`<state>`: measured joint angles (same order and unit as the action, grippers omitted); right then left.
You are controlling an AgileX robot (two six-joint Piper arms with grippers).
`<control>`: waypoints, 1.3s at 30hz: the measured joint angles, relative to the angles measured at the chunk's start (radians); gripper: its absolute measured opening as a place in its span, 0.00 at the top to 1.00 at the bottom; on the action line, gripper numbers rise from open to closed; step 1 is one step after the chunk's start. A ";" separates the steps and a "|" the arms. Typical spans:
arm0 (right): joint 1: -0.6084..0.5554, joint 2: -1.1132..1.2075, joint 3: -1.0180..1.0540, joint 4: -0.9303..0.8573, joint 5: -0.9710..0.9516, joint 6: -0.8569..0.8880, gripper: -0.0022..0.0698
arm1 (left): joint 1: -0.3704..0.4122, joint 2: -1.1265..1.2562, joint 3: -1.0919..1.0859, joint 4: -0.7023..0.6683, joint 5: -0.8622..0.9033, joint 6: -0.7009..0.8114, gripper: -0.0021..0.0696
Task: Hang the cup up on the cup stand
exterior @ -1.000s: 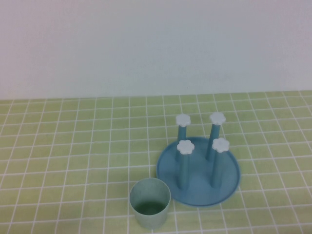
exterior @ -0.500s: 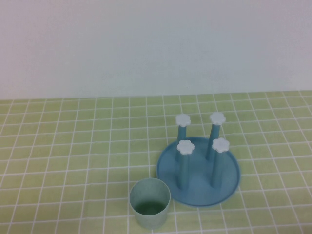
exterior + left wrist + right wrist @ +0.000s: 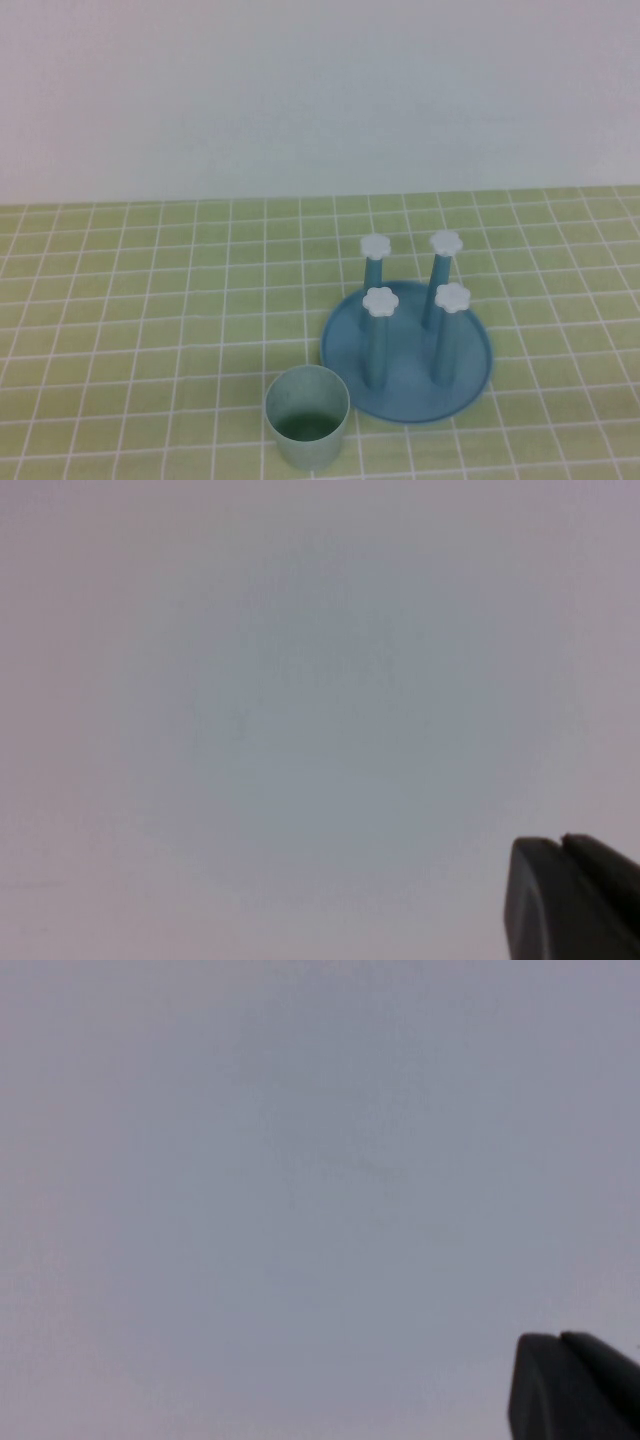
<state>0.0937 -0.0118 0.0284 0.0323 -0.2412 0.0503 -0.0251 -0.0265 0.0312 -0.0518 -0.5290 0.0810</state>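
Observation:
The cup (image 3: 307, 418), a pale mint-green tumbler, stands upright and mouth-up at the near edge of the high view. Just to its right sits the cup stand (image 3: 408, 350), a round blue dish with several upright blue posts topped by white flower knobs; nothing hangs on them. Neither arm shows in the high view. My left gripper (image 3: 560, 842) shows only in the left wrist view, its dark jaws pressed together against a blank pale wall. My right gripper (image 3: 560, 1338) looks the same in the right wrist view, shut and holding nothing.
The table (image 3: 130, 300) is covered with a light green cloth marked by a white grid. A plain white wall (image 3: 300, 100) rises behind its far edge.

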 joint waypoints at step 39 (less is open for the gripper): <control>0.000 0.000 -0.248 -0.258 0.295 0.134 0.97 | 0.000 0.001 -0.279 -0.264 0.584 0.164 0.97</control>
<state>0.0937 -0.0118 -0.2200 -0.2256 0.0539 0.1845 -0.0251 -0.0253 -0.2482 -0.3158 0.0548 0.2447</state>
